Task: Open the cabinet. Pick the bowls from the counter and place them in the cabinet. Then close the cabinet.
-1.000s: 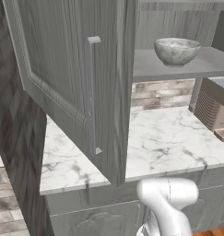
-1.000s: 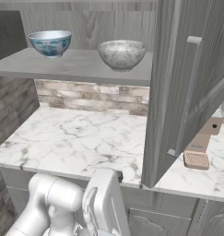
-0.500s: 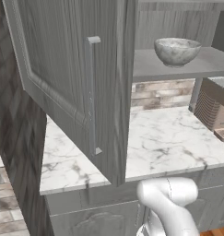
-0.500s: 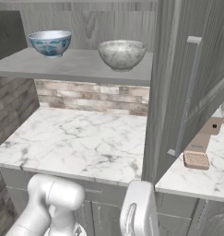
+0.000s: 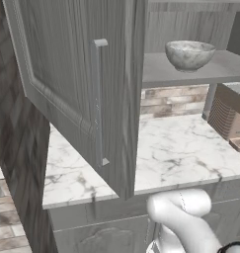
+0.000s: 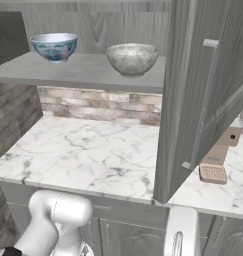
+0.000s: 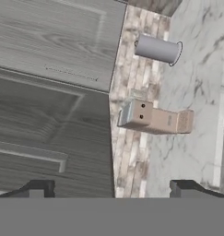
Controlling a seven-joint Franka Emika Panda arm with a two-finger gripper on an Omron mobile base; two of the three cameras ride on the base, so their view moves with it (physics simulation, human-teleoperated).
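Looking along the hand view, we see our tool [image 7: 111, 189] with its two dark tips spread wide and nothing between them, facing a grey door panel, a strip of brick wall and a stretch of marble. A brown block [image 7: 155, 118] and a grey cylinder [image 7: 157, 49] show on that marble, well apart from the tips.

Both bowls sit on the shelf [image 6: 68, 70] inside the cabinet [image 6: 203, 95], far from the tool. The blue bowl [image 6: 54, 46] stands toward the left and the speckled stone bowl [image 6: 132, 59] just to its right, apart from each other and both upright. From the left base camera the stone bowl [image 5: 189, 54] shows past the open left door [image 5: 77, 89] with its slim bar handle [image 5: 98, 101].

Both cabinet doors stand open over the tabletop [image 6: 88, 155], white marble with grey veins. Behind it runs a brick backsplash [image 6: 98, 104]. A brown coffee machine stands on the tabletop at the right.
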